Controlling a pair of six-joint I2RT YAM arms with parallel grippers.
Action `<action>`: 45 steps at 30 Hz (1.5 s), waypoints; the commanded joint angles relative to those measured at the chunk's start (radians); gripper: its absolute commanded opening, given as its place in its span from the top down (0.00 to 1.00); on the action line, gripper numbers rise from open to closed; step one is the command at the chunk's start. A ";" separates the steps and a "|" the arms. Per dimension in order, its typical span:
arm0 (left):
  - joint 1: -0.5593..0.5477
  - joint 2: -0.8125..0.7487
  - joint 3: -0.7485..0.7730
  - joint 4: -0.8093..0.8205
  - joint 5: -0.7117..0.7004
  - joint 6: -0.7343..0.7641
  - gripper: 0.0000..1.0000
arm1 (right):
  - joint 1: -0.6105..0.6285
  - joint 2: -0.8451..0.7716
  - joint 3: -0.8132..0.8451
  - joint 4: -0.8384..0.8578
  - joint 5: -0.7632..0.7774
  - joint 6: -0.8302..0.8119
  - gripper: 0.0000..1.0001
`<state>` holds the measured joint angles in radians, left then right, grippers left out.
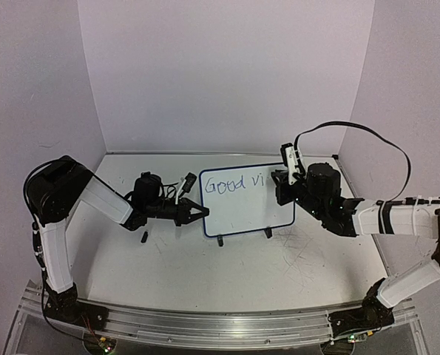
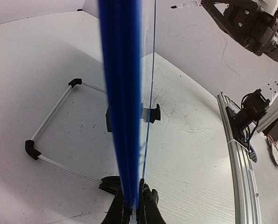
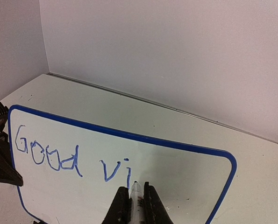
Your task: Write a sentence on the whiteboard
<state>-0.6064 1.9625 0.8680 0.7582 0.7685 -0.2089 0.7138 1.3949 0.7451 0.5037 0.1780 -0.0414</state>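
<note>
The whiteboard, white with a blue frame, stands upright on two black feet mid-table. Its lettering reads "Good vi" in one line; the right wrist view shows the same blue letters. My left gripper is shut on the board's left edge; the left wrist view shows the blue frame edge-on between the fingers. My right gripper is shut on a white marker. In the right wrist view the marker points at the board just right of the "i", its tip close to the surface.
A small black marker cap lies on the table below the left gripper. A wire stand with black corners lies behind the board. Grey walls close in the back and sides. The aluminium rail runs along the near edge.
</note>
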 commanded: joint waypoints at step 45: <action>0.012 -0.026 0.005 -0.044 -0.106 0.054 1.00 | -0.023 0.122 0.120 0.055 0.049 -0.009 1.00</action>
<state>-0.6060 1.9625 0.8680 0.7500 0.7676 -0.2093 0.6941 1.5030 0.8288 0.5322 0.1989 -0.0441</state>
